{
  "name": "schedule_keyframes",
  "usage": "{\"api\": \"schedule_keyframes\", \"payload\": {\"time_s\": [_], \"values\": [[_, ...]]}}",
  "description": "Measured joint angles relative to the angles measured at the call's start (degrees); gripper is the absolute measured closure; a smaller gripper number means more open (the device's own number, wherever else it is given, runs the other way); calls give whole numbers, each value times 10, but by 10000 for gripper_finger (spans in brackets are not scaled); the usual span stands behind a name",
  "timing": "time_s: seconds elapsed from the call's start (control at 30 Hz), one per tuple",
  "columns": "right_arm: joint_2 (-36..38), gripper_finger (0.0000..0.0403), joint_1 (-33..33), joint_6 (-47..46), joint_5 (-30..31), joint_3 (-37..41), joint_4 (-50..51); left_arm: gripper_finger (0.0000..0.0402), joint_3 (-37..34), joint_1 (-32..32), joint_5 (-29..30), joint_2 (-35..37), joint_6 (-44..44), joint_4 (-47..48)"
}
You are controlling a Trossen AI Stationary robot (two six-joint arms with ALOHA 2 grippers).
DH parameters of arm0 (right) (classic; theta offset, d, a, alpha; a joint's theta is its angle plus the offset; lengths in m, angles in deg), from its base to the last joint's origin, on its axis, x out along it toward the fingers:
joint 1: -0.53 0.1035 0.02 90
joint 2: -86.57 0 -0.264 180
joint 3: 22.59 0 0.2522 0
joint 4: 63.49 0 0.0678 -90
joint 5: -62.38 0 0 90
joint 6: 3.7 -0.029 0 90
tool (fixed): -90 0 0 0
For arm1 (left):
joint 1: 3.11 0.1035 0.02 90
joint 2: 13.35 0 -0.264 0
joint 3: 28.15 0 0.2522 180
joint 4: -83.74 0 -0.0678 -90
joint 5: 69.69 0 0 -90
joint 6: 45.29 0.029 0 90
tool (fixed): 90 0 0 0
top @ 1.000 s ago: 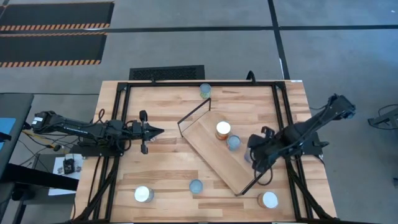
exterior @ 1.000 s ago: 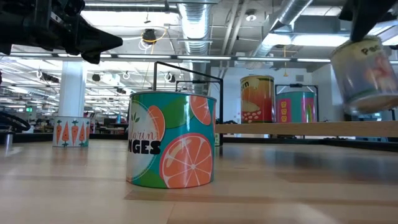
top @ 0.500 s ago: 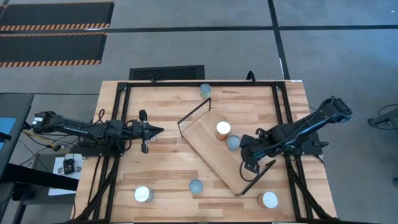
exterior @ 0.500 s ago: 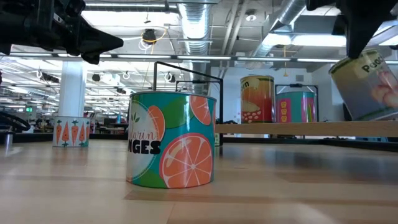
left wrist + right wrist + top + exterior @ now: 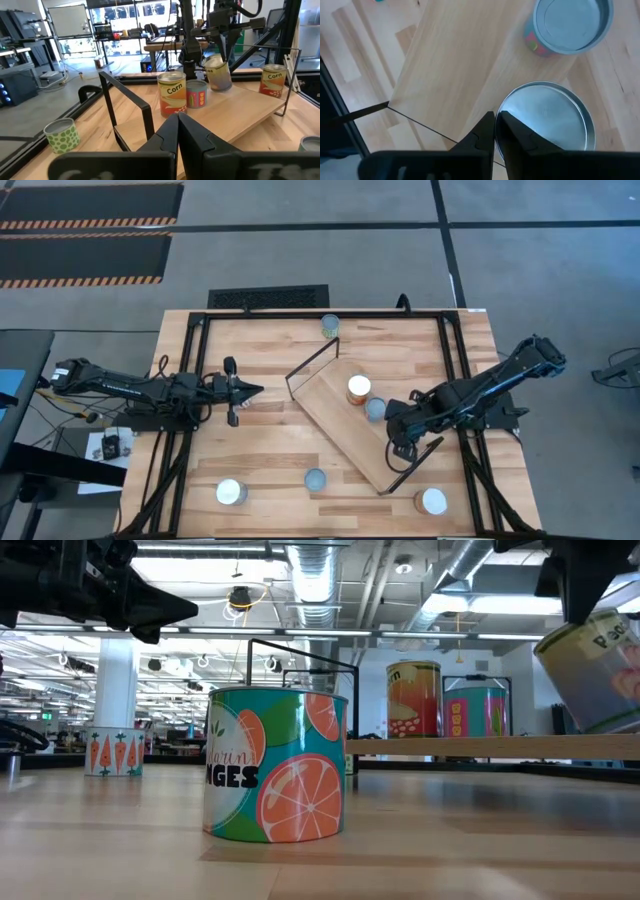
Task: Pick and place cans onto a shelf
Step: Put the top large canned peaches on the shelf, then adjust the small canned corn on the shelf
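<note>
My right gripper (image 5: 398, 435) is shut on a silvery-topped can (image 5: 545, 120), which it holds tilted over the near right part of the pale-wood shelf (image 5: 335, 420). The can also shows in the low view (image 5: 598, 675) and the left wrist view (image 5: 218, 72). A corn can (image 5: 358, 389) and a pink-labelled can with a pale-blue top (image 5: 375, 409) stand upright on the shelf beside it. My left gripper (image 5: 245, 391) is shut and empty, above the table's left half. My right gripper pinches the can at its top rim (image 5: 502, 107) between its two fingers, on one side of the round top. The fingers come from above, pointing down. The can hangs tilted below them; whether its lower edge touches the shelf I cannot tell.
A green can (image 5: 330, 326) stands at the far edge. A white-topped can (image 5: 231, 493), a small orange-labelled can (image 5: 315, 479) and another white-topped can (image 5: 433, 501) stand along the near edge. Black wire frames (image 5: 312, 365) rise at the shelf's ends.
My right gripper has carried the can toward the table's left, over the shelf's near right end, and a little down. The can was already tilted and has tipped somewhat further. In the last half second it has hardly moved.
</note>
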Motion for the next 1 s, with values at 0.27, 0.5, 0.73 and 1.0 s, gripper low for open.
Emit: {"api": "schedule_keyframes", "payload": {"time_s": [0.27, 0.5, 0.73, 1.0], "values": [[0, 343, 0, 6, 0, 0, -1, 401, 0, 0, 0, 0, 0, 0], [0, 313, 0, 6, 0, 0, -1, 401, 0, 0, 0, 0, 1, 0], [0, 304, -1, 38, 0, -17, 1, 401, 0, 0, 0, 0, 3, 0], [0, 345, -52, 130, 35, -39, -32, 401, 0, 0, 0, 0, 3, 0]]}}
